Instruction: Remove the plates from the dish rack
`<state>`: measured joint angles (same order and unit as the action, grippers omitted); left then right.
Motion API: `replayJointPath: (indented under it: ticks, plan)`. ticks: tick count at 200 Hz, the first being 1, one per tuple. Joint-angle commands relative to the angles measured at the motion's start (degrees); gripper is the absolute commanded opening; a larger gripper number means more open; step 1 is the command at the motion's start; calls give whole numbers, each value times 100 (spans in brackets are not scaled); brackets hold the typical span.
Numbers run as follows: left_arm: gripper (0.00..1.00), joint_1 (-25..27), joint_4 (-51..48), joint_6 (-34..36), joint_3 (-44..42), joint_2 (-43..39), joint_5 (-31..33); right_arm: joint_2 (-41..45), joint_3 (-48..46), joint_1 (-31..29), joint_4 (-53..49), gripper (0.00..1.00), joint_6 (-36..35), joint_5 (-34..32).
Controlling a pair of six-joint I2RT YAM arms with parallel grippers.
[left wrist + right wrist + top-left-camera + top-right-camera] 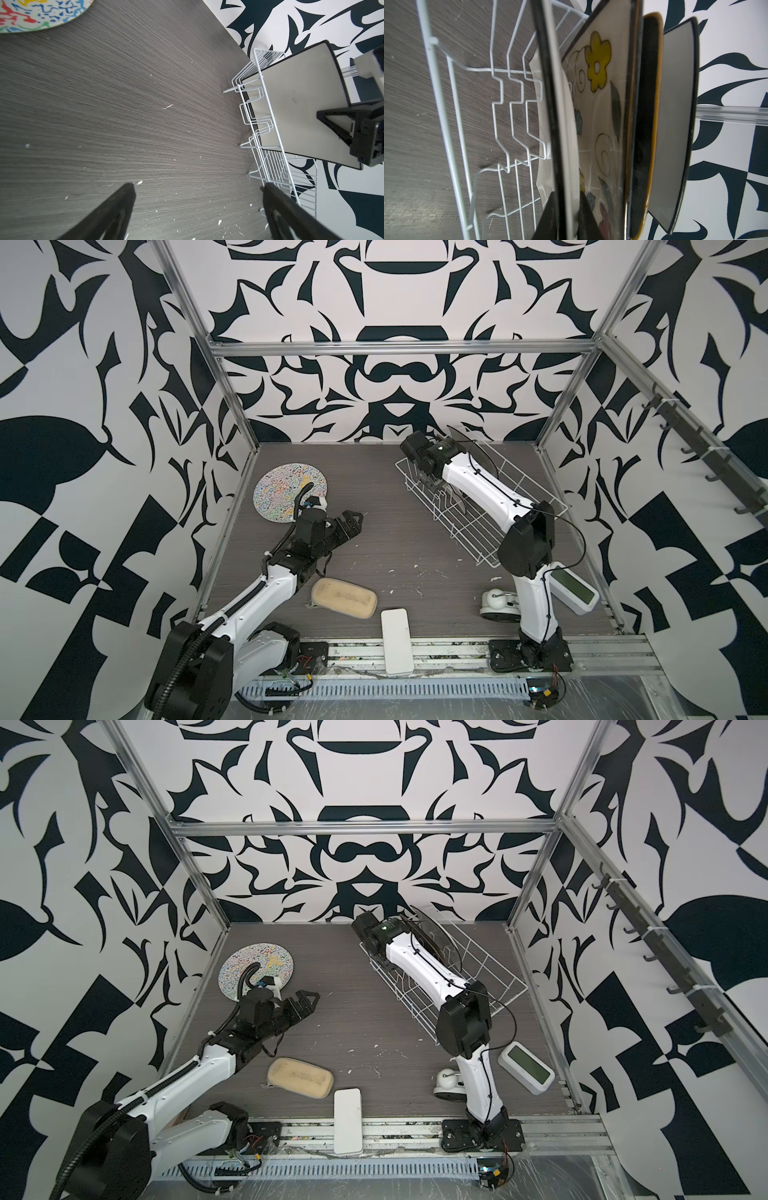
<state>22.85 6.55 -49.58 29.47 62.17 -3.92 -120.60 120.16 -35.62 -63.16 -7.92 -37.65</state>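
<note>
— Starting at the left, what did we find?
— We found the round plate [291, 493] flat on the table [374, 556]. The left gripper [352, 524] hung beside it, jaws spread wide and empty. A sponge [344, 597] and a white block [397, 647] lay near the front.
— And the dish rack [478, 539]?
— It sat right of centre, and our right arm crossed over it, hiding most plates from above. The right gripper [566, 207] pinched the front plate [562, 116]. The flowered plate [600, 104] crowded close behind.
</note>
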Motion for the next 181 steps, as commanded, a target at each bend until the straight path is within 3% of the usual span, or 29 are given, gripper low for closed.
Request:
replayJointPath:
  ticks: [1,35,181]
  plan:
    - [100,0,117,-72,-106,-113,-7,106,117,20,-74,6,-326,-285]
    - [100,0,145,-112,-109,-186,-23,187,113,20,-74,0,-350,-339]
    - [100,0,49,-122,-179,-351,28,831,-202,2,543,0,-651,-629]
